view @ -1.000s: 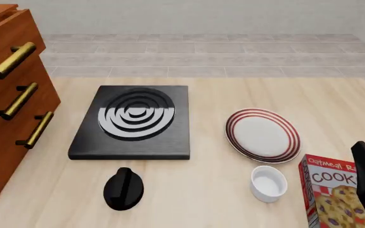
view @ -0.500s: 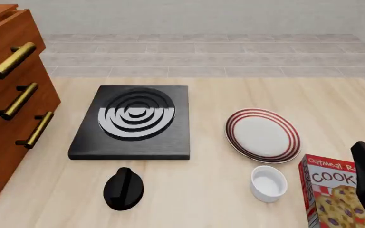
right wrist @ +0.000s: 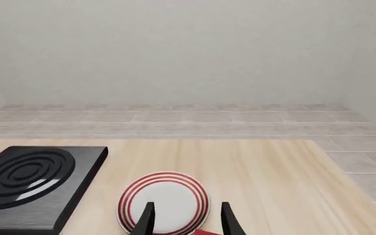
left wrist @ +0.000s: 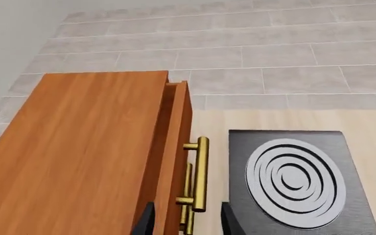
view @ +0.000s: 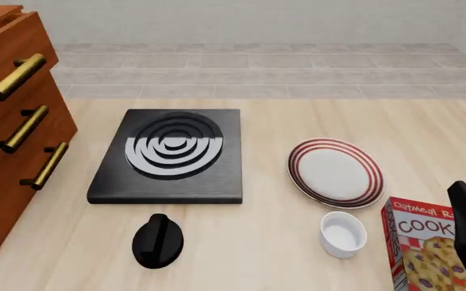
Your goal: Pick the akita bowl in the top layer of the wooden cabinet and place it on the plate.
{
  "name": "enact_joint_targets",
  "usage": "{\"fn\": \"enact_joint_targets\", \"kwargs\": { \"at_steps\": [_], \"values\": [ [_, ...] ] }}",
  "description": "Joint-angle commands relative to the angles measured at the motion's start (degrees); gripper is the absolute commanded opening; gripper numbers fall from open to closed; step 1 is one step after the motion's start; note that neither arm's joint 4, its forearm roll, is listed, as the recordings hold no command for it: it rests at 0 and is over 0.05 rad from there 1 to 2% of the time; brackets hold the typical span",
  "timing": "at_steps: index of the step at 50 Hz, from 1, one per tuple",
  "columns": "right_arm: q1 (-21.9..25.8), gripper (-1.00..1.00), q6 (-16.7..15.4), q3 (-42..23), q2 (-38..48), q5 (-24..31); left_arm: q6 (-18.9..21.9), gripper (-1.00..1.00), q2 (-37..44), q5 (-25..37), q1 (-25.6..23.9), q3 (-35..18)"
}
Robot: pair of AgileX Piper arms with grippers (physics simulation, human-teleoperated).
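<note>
akita bowl isn't visible, presumably inside the top layer [left wrist: 175,161], barely ajar. your left gripper [left wrist: 186,223] hangs spread over its brass handle [left wrist: 199,174], lined up to pull. right gripper [right wrist: 186,220] waits, fingers apart, facing the plate [right wrist: 164,201].

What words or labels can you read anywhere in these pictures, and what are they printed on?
"Oatmeal R" and, below it, "COOK": both on the cookie box at the table's near right corner, and both cut off by the right arm and the picture's edge.
No other writing shows in any view.
</note>
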Motion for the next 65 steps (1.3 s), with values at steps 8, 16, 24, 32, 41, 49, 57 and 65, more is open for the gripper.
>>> {"fn": "enact_joint_targets", "kwargs": {
  "at_steps": [8,16,24,32,41,49,57,65],
  "values": [
    [0.4,1.0,-0.2,0.1,0.1,0.1,0.4,1.0,2.2,0.1,4.7,2.0],
    [0.5,1.0,-0.2,0.1,0.1,0.1,0.8,1.0,2.4,-0.7,5.8,3.8],
    [0.6,1.0,-0.3,0.1,0.1,0.1,0.9,1.0,2.6,-1.6,6.5,5.1],
    [0.6,1.0,-0.2,0.2,0.0,0.0,0.5,1.0,2.3,-2.2,6.5,7.0],
    [0.6,1.0,-0.3,0.2,0.0,0.0,-0.5,1.0,1.7,-2.5,6.7,9.2],
    [0.6,1.0,-0.3,0.2,0.0,0.1,-0.8,1.0,1.3,-2.8,7.0,10.7],
    [0.6,1.0,-0.3,0.0,-0.1,0.2,-1.4,1.0,1.2,-4.0,7.1,13.2],
    [0.7,1.0,-0.3,0.0,-0.1,0.2,-1.3,1.0,1.5,-4.9,7.5,14.6]
  ]
}}
